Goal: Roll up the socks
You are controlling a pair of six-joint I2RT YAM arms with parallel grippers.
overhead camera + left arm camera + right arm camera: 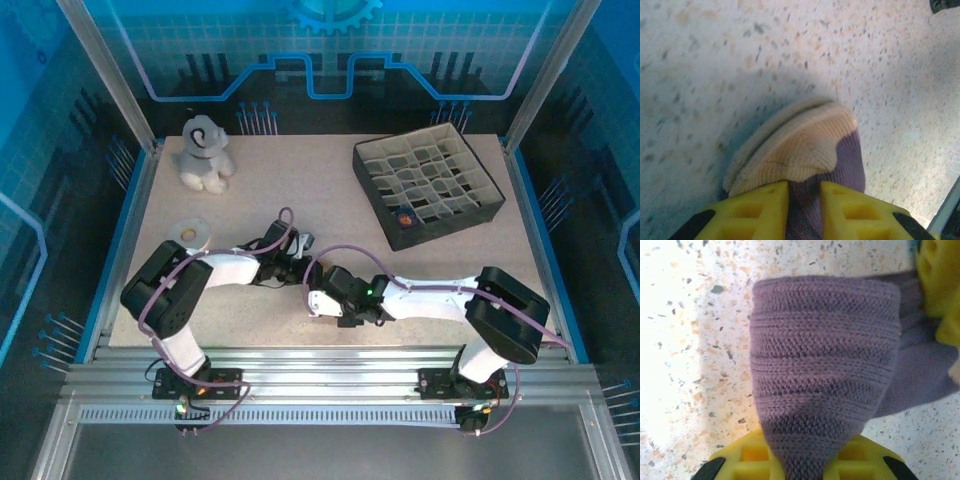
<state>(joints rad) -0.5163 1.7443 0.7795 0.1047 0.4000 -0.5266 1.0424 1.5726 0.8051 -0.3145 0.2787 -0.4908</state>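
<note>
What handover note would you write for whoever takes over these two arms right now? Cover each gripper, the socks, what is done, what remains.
Left gripper: part open around the socks, just behind the tan toe.
Right gripper: shut on the socks' purple knit.
Socks: between the two grippers, at the table's near middle.
Done: right grip taken.
Left: the left grip and the rolling; no roll seen yet.
</note>
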